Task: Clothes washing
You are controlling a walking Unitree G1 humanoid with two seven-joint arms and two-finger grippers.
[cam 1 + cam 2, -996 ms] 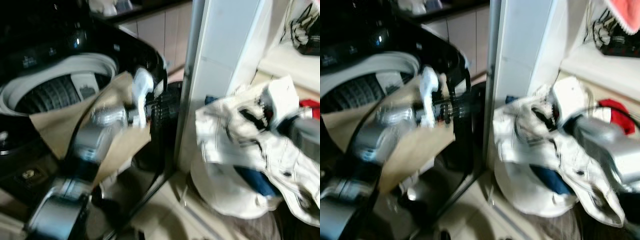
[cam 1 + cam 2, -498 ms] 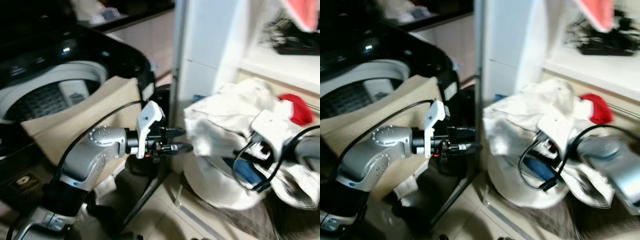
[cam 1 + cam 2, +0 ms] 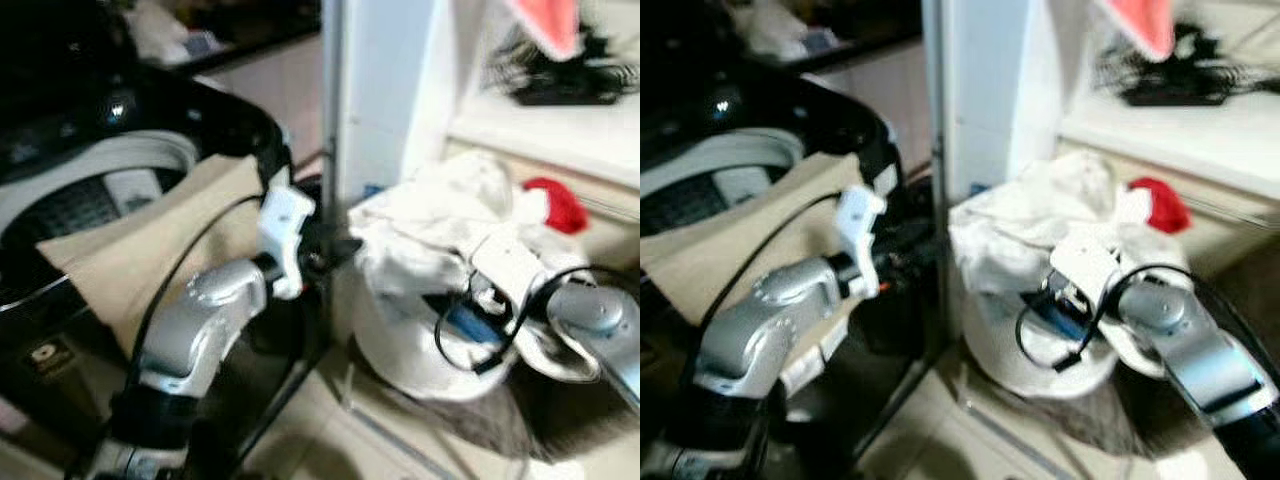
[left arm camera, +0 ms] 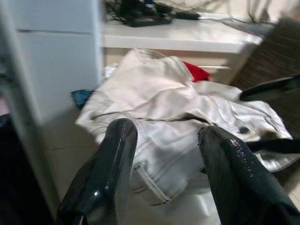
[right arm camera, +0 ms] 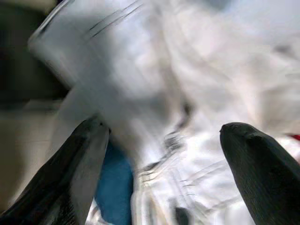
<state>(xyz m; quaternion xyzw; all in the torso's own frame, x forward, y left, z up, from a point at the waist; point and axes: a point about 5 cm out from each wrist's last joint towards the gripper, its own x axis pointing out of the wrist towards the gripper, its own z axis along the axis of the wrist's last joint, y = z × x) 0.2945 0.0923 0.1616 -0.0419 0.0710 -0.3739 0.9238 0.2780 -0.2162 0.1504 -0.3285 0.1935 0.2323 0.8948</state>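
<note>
A heap of white clothing (image 3: 440, 225) fills a white laundry basket (image 3: 400, 350) at your 2 o'clock, presumably staged for the open washing machine (image 3: 100, 180) at 10 o'clock. Your right gripper (image 5: 164, 140) hangs just over the heap, fingers spread wide, grasping nothing. Your left gripper (image 4: 164, 154) points toward it, empty and open less wide.

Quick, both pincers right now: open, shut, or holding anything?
Left pincer: open, empty, aimed at the white garment.
Right pincer: open, empty, over the same garment.
</note>
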